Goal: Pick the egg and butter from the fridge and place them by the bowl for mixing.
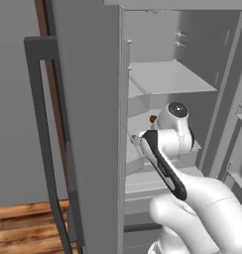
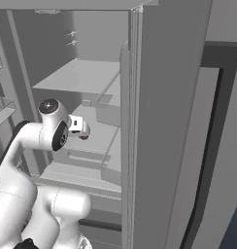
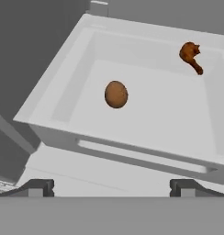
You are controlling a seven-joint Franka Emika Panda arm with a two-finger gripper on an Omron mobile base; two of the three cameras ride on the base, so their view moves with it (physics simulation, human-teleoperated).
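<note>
A brown egg (image 3: 116, 94) lies on a white shelf (image 3: 169, 124) inside the open grey fridge (image 1: 93, 124). My gripper (image 3: 112, 188) hovers above and in front of this shelf, open, with its two dark fingertips (image 3: 38, 187) wide apart and nothing between them. The egg is ahead of the gripper and apart from it. In the right base view, the egg (image 2: 83, 136) peeks out just under my hand, which reaches into the middle of the fridge (image 2: 164, 121). The butter and the bowl are out of view.
An orange-brown, drumstick-like piece of food (image 3: 191, 56) lies at the back right of the same shelf. A higher shelf (image 1: 167, 77) hangs above my hand. The open fridge doors stand on both sides of the arm, and door bins (image 2: 1, 104) are on both sides.
</note>
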